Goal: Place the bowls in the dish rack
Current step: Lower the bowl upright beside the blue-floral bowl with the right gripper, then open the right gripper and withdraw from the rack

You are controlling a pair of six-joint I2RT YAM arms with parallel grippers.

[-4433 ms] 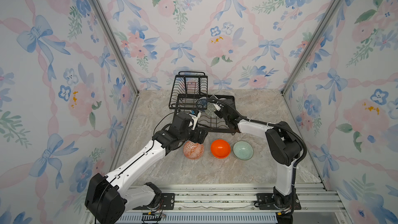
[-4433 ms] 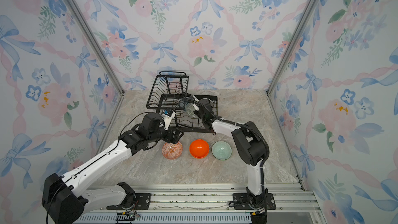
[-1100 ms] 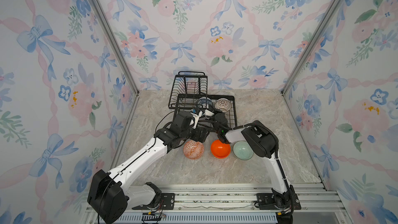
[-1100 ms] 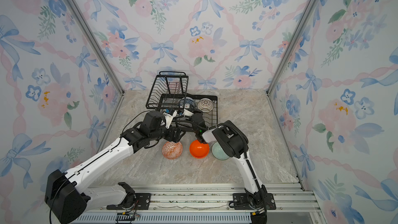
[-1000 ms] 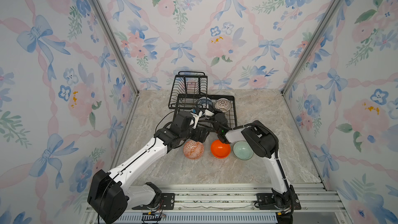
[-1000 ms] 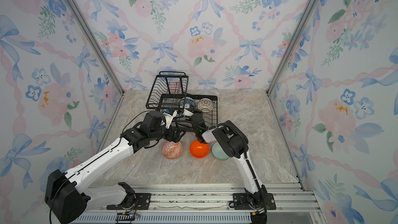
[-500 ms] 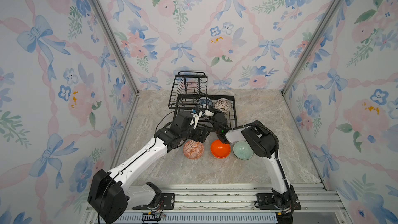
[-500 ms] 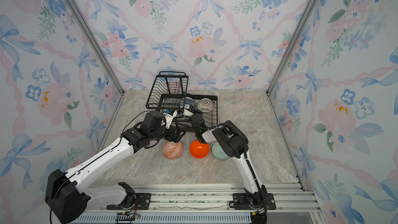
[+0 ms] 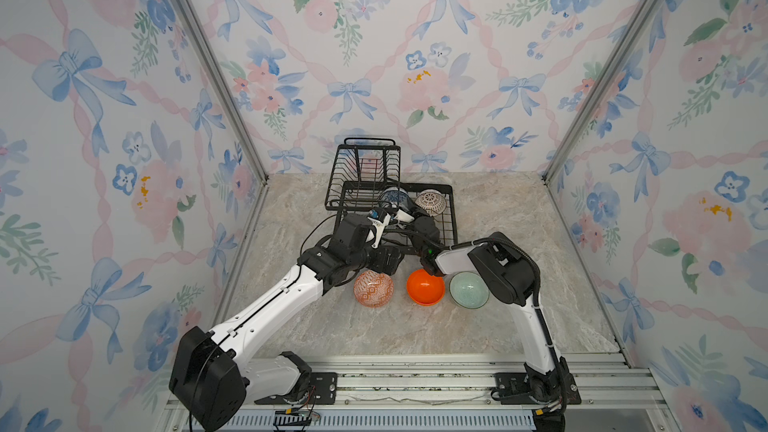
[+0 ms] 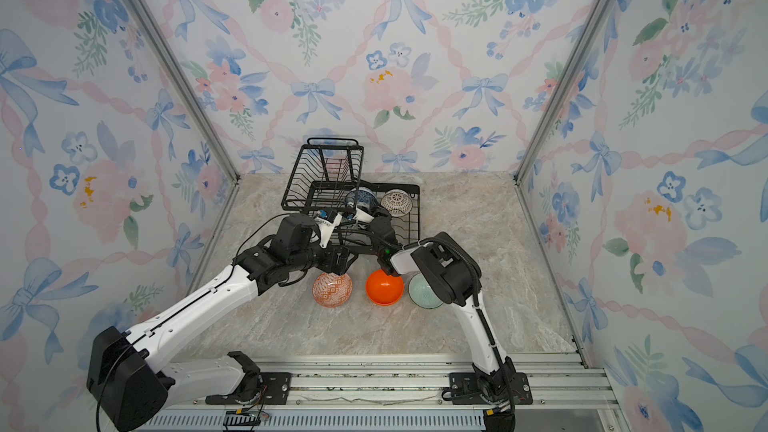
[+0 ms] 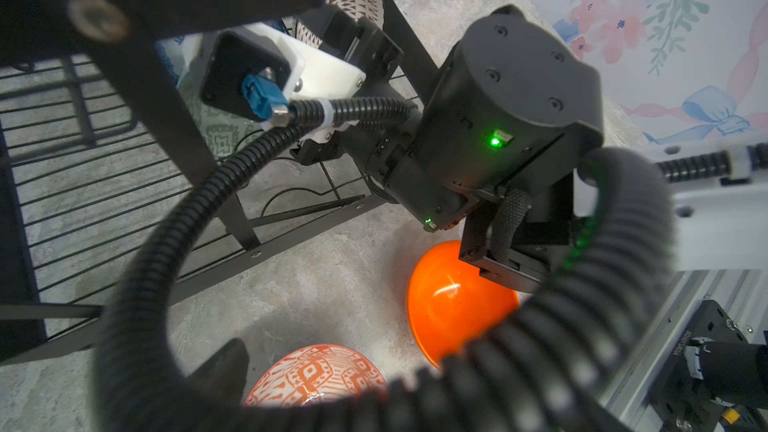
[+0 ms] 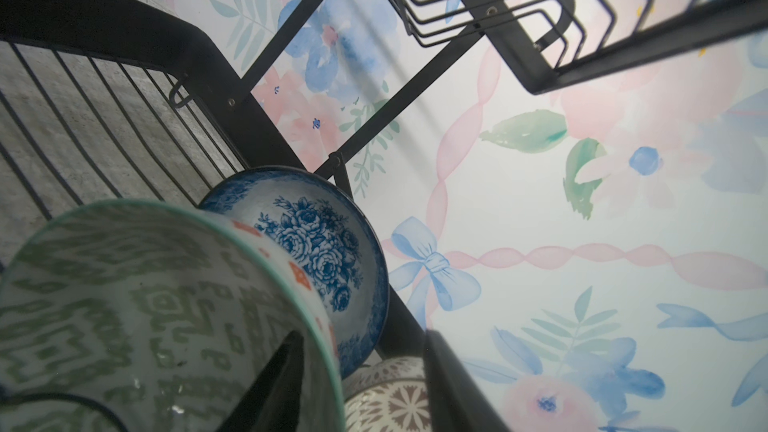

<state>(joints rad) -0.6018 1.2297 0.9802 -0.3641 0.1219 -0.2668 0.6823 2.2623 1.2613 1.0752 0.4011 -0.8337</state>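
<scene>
The right gripper (image 12: 362, 351) is down in the wide lower tray of the black wire dish rack (image 9: 440, 187). Its two fingers are spread apart, one inside and one outside the rim of the grey-green patterned round bowl (image 12: 145, 305), not squeezing it. That bowl sits tipped in the tray, right next to the blue-and-white flower bowl (image 12: 316, 243) and the white bowl with brown lattice marks (image 12: 390, 405). The left gripper (image 9: 386, 261) hangs wide open and empty, just above the orange-and-white patterned bowl (image 9: 373, 288). The plain bright orange bowl (image 9: 424, 286) and the pale mint bowl (image 9: 468, 290) sit beside that one on the marble-look table (image 9: 374, 342). I think the finger inside the bowl could hook the rim when the arm backs out and tip the bowl over. The arms are very close too, so the left one could snag the black ribbed cable (image 11: 174, 243) looping near it. A black block (image 11: 681, 353) by the rail has tiny white letters, too small to read.
</scene>
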